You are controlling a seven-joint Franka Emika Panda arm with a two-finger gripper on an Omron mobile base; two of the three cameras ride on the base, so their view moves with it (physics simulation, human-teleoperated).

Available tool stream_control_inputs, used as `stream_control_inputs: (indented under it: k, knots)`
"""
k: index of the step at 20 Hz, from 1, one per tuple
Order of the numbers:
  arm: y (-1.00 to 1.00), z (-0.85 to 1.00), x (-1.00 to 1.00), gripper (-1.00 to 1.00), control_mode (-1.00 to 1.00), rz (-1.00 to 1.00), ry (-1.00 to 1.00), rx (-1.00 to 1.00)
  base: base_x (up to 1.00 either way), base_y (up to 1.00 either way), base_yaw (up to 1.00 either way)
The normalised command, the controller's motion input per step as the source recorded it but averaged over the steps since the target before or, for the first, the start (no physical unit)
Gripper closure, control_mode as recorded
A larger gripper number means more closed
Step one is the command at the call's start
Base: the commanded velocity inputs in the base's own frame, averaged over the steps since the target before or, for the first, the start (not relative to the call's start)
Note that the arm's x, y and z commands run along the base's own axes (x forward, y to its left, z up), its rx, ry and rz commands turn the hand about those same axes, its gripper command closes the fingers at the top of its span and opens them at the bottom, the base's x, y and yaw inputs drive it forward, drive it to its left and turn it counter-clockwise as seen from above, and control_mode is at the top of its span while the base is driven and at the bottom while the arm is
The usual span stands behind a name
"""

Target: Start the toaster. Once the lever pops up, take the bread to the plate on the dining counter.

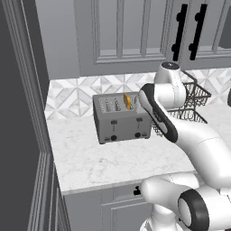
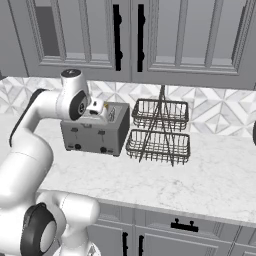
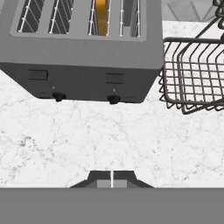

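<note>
Jaws pressed shut, empty, hovering over bare marble bench; toaster just ahead and below, levers and knobs facing jaws; bread upright in third slot, ahead of jaws, orange crust poking out; wire basket rack ahead-right, touching toaster's side or just beside it.

So the toaster sits on the marble desk, about dead center, front facing us with two levers and two knobs. The bread pokes up out of a slot toward the toaster's right end. The white arm comes up from 5 o'clock and covers the toaster's right edge. A wire basket rack stands at 3 o'clock, partly behind the arm.
</note>
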Motion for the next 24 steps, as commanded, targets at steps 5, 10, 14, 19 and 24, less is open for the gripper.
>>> stream_control_inputs:
  k: [5,10,14,19,24]
  knots:
    - [0.00,-0.26,0.18,1.00,-1.00,0.00,-0.01,0.00,0.00,0.00,0.00]
    - [0.00,-0.17,0.26,1.00,-1.00,0.00,-0.01,0.00,0.00,0.00,0.00]
    - [0.00,-0.09,0.29,1.00,-1.00,0.00,0.00,0.00,0.00,0.00,0.00]
    - [0.00,-0.04,0.25,1.00,-1.00,0.00,0.00,0.00,0.00,0.00,0.00]
    - [0.00,-0.12,0.21,1.00,-1.00,0.00,0.00,0.00,0.00,0.00,0.00]
